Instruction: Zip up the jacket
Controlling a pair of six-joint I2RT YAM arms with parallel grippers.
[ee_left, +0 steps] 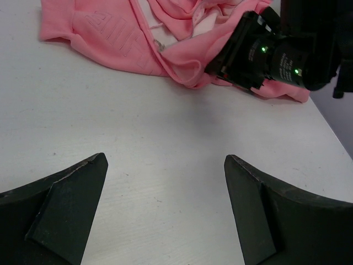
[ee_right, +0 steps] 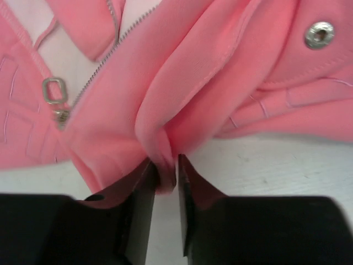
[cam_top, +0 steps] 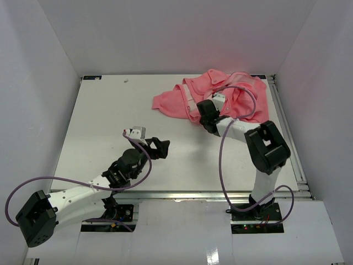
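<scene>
The salmon-pink jacket [cam_top: 220, 94] lies crumpled at the back right of the table, its front unzipped. In the right wrist view the jacket [ee_right: 220, 72] shows a line of zipper teeth [ee_right: 105, 58] and a metal zipper pull [ee_right: 53, 92] at the left. My right gripper [ee_right: 168, 172] is shut on a fold of the jacket's near hem, which is pinched between the jaws. From above, the right gripper [cam_top: 204, 110] sits at the jacket's front edge. My left gripper [cam_top: 163, 147] hovers open over bare table, well short of the jacket [ee_left: 110, 38].
A silver snap [ee_right: 319, 34] sits on the fabric at the upper right. White walls enclose the table [cam_top: 110, 121] on three sides, and a metal rail [cam_top: 287, 132] runs along its right edge. Purple cables [cam_top: 223, 149] loop off both arms.
</scene>
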